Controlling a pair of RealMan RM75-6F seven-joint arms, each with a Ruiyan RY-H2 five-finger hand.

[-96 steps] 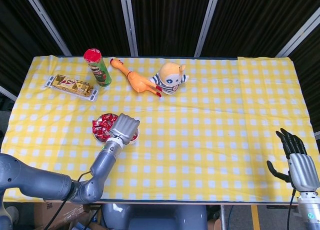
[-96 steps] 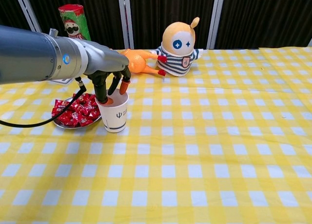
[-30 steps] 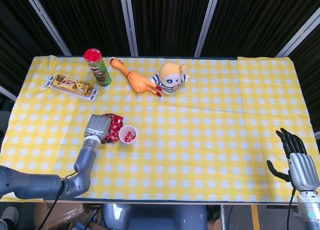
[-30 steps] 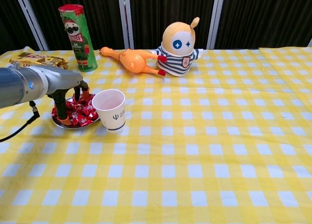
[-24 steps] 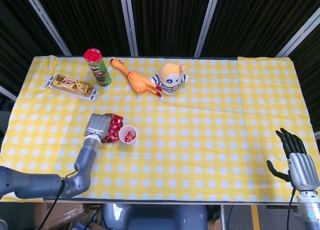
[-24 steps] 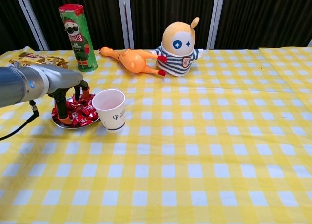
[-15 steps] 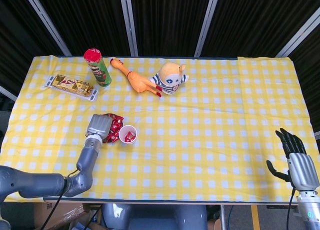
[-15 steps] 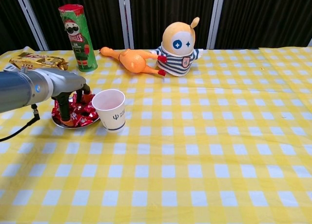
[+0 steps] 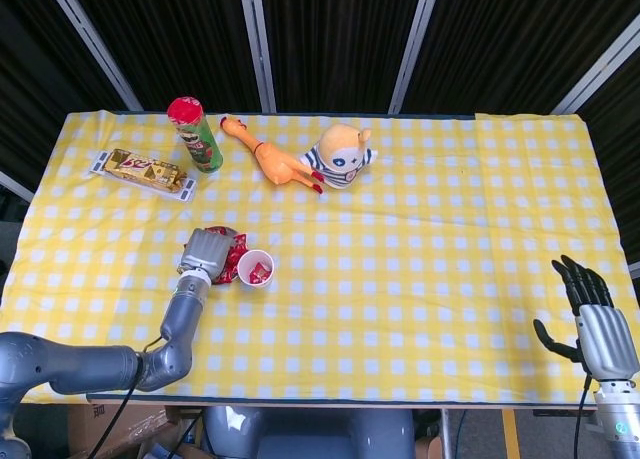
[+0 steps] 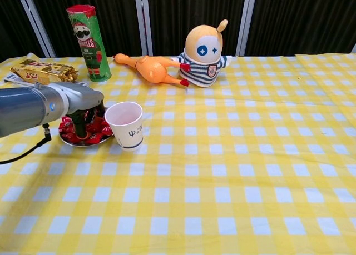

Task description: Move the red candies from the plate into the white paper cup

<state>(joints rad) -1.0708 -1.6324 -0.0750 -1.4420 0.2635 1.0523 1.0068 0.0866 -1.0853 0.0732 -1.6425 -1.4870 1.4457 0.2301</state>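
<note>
The white paper cup (image 9: pixel 257 269) (image 10: pixel 127 124) stands upright just right of the plate (image 10: pixel 83 143), and the head view shows a red candy (image 9: pixel 258 272) inside it. Red candies (image 9: pixel 235 249) (image 10: pixel 68 128) are heaped on the plate. My left hand (image 9: pixel 207 251) (image 10: pixel 83 108) is over the plate with its fingers (image 10: pixel 81 126) pushed down into the heap; whether they pinch a candy is hidden. My right hand (image 9: pixel 592 324) hangs off the table's front right corner, fingers apart and empty, in the head view only.
Along the back stand a green chips can (image 9: pixel 195 134) (image 10: pixel 88 42), a rubber chicken (image 9: pixel 275 162) (image 10: pixel 150 68) and a striped plush toy (image 9: pixel 340 154) (image 10: pixel 204 52). A gold snack pack (image 9: pixel 145 172) (image 10: pixel 41 70) lies at the far left.
My left hand left the cup, swung over the plate, then sank rightward into the candies. A candy now lies in the cup. The right hand has not moved.
</note>
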